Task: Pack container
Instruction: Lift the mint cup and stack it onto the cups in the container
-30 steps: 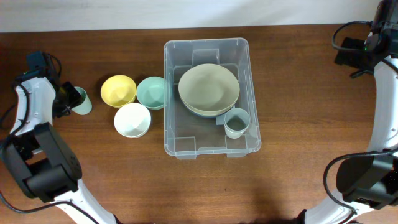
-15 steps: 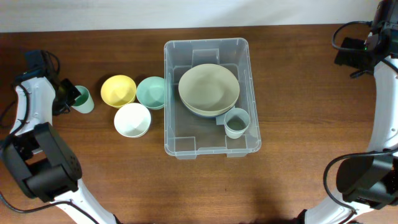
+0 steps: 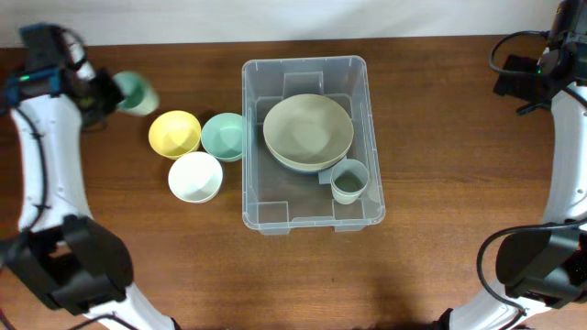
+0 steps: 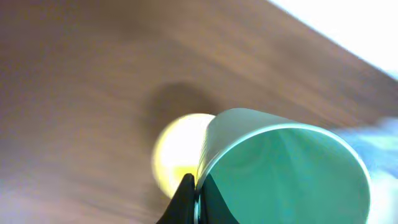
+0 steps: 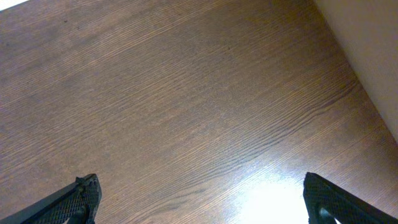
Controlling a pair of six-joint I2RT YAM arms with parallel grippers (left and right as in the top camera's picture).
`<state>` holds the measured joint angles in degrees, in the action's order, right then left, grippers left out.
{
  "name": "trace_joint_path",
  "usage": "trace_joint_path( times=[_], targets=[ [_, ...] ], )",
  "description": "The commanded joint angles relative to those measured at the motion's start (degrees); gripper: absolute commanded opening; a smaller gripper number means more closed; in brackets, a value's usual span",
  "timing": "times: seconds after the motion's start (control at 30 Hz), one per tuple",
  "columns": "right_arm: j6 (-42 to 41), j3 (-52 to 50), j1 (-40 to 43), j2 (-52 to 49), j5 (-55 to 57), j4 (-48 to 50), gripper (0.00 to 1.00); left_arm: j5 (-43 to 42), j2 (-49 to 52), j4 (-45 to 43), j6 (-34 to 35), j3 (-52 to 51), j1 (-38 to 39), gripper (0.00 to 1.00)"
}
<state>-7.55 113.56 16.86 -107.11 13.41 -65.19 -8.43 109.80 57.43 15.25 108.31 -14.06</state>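
Wood tabletop (image 3: 459, 137) spreads wide between container (image 3: 304, 62) and right fingers (image 5: 84, 196).

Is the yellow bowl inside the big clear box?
No, the yellow bowl sits on the table, left of the box.

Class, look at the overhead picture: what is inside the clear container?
Inside the container sit a large beige bowl and a small grey cup beside it. Whatever lies beneath the bowl is covered and cannot be seen.
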Motion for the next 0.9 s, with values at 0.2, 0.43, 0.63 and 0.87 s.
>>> trace_joint_path(
  times=[0.2,0.43,0.63,0.87],
  targets=[
    [-0.46,-0.02,0.04,-0.09,-0.09,0.00,0.99,-13.03,-3.65,1.38,-4.61,1.05,19.28,0.01],
    [-0.46,-0.02,0.04,-0.09,-0.09,0.00,0.99,-11.80,-3.65,1.20,-4.68,1.03,33.83,0.01],
    [-0.46,-0.02,0.04,-0.09,-0.09,0.00,0.99,-8.07,-3.65,2.40,-4.68,0.96,41.24,0.01],
    [-0.46,-0.02,0.04,-0.09,-0.09,0.00,0.99,-4.63,-3.65,4.22,-4.66,0.55,47.04,0.01]
  ],
)
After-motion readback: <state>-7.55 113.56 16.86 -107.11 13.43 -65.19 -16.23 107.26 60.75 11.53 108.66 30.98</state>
